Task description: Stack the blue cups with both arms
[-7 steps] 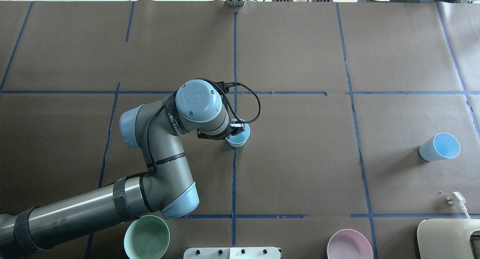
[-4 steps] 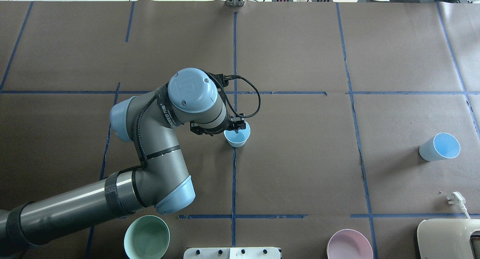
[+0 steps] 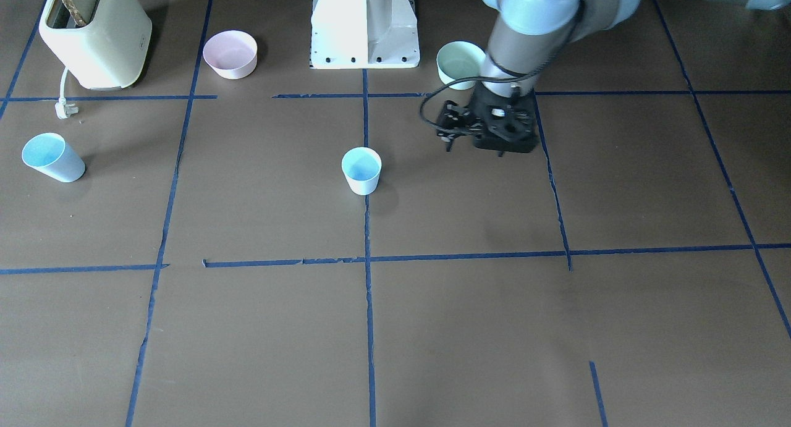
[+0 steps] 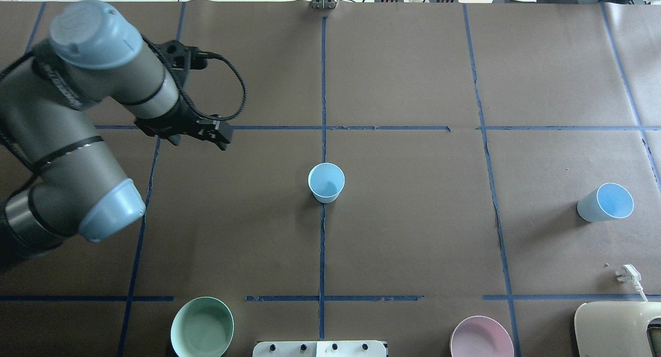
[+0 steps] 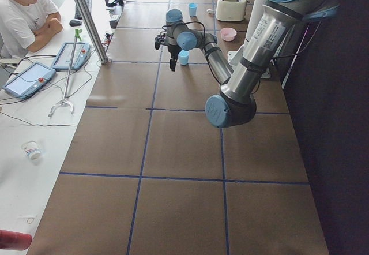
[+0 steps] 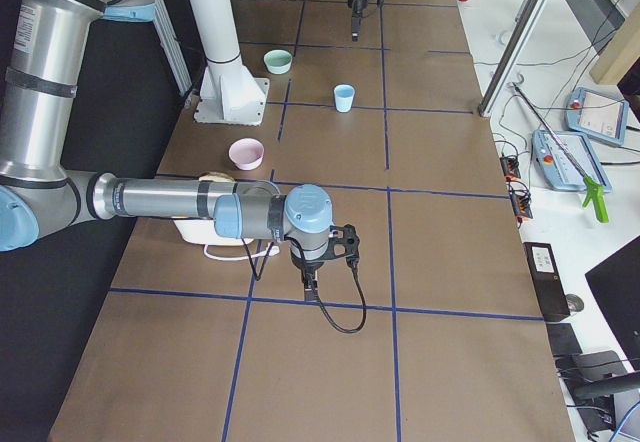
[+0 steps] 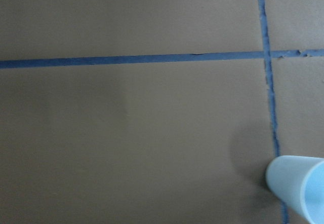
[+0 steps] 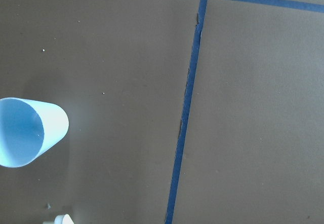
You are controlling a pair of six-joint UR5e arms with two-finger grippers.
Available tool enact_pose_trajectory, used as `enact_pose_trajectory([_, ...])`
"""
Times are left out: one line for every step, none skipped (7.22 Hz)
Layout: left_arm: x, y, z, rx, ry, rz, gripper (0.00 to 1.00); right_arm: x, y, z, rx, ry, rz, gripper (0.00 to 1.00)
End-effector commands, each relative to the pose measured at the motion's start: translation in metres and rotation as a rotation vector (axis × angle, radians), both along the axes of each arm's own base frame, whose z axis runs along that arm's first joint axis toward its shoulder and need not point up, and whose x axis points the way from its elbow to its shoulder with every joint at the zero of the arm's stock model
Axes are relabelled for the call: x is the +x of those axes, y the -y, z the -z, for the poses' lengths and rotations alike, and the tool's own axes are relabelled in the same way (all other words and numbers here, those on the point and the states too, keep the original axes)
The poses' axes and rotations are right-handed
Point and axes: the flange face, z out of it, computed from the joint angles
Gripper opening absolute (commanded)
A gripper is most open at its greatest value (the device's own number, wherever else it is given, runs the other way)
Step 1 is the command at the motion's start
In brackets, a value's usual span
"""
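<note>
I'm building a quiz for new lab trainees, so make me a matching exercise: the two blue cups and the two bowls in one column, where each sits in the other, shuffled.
1 middle cup
2 outer cup
3 mint-green bowl
4 pink bowl

A beside the white plug
B on the centre tape line
C by the base, robot's left side
D by the base, toward the toaster

Pairs: 1-B, 2-A, 3-C, 4-D
</note>
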Motion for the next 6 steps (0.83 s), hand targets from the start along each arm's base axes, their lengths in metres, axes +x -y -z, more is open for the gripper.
enact_pose_trajectory([-0.157, 0.031, -0.121, 0.103, 0.075, -0.104, 1.0, 0.0, 0.006, 0.005, -0.004, 0.001, -0.016, 1.0])
enact_pose_trajectory([-0.239, 0.028, -0.186, 0.132, 0.103, -0.137, 1.0, -0.001, 0.007, 0.005, -0.006, 0.001, -0.015, 1.0])
enact_pose_trajectory([-0.289, 0.013, -0.241, 0.094, 0.09, -0.146, 1.0, -0.003, 0.008, 0.006, -0.006, 0.001, -0.014, 1.0])
enact_pose_trajectory([-0.333, -0.016, -0.288, 0.059, 0.08, -0.131, 1.0, -0.006, 0.01, 0.007, -0.015, -0.001, -0.019, 1.0])
enact_pose_trajectory([-0.366, -0.061, -0.334, -0.011, 0.056, -0.106, 1.0, -0.007, 0.012, 0.009, -0.013, 0.001, -0.018, 1.0])
enact_pose_trajectory([-0.386, -0.098, -0.364, -0.044, 0.053, -0.103, 1.0, -0.007, 0.013, 0.01, -0.012, 0.0, -0.02, 1.0])
